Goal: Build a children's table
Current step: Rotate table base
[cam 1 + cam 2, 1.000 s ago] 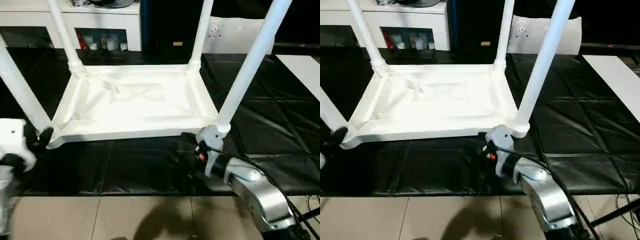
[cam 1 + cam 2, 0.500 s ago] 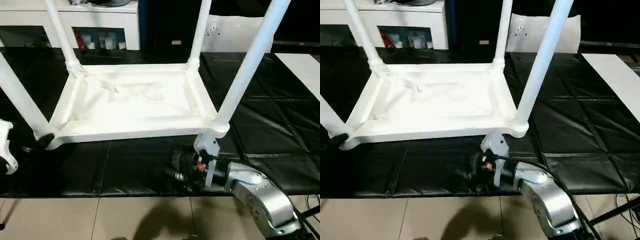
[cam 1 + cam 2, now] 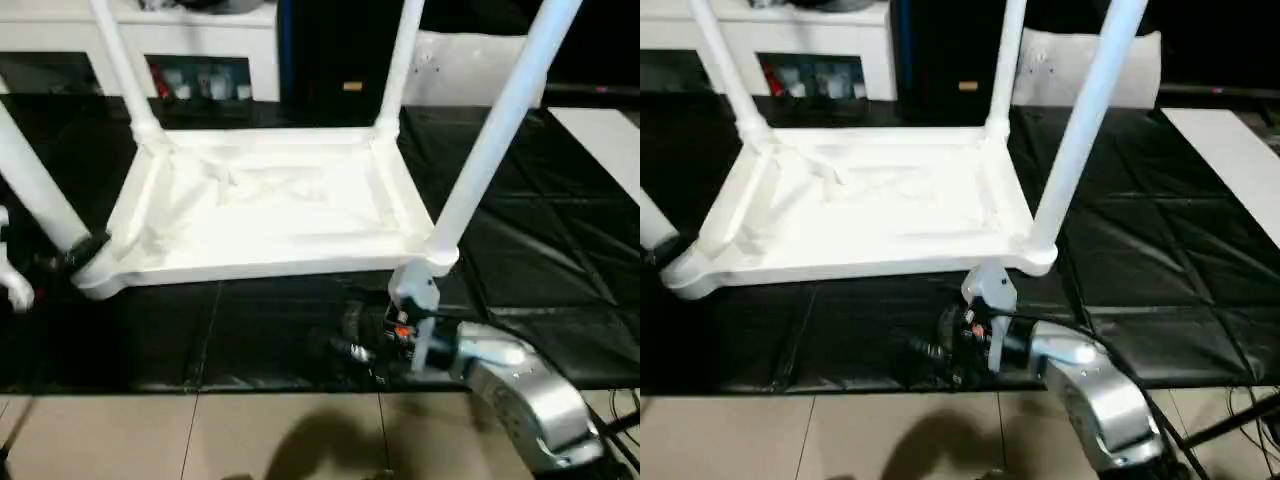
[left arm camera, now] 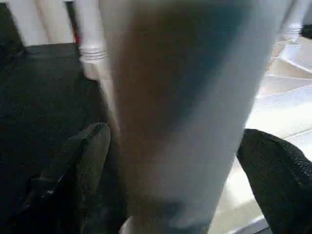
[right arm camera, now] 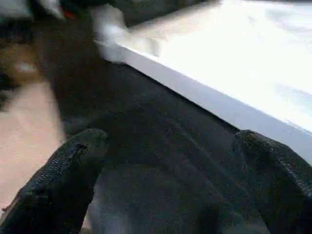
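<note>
The children's table lies upside down on the black mat [image 3: 540, 230]: a white tabletop [image 3: 270, 210] with four white legs standing up from its corners. My left gripper [image 4: 175, 146] is open, and its black fingers [image 4: 83, 165] stand wide on either side of the near-left leg [image 3: 35, 190], close to the leg's base. My right gripper [image 3: 345, 345] hovers low over the mat, just in front of the tabletop's front edge and below the near-right leg [image 3: 490, 140]. It is open, with only mat and the tabletop's rim [image 5: 204, 102] between its fingers.
A white shelf unit [image 3: 200, 25] and a white panel [image 3: 470, 65] stand behind the table. A flat white sheet [image 3: 605, 130] lies on the mat at the right. Tiled floor [image 3: 200, 440] runs along the mat's near edge.
My left gripper's fingers stand open on either side of the near-left leg. My right gripper has dropped away from the near-right corner to the mat in front of the tabletop.
</note>
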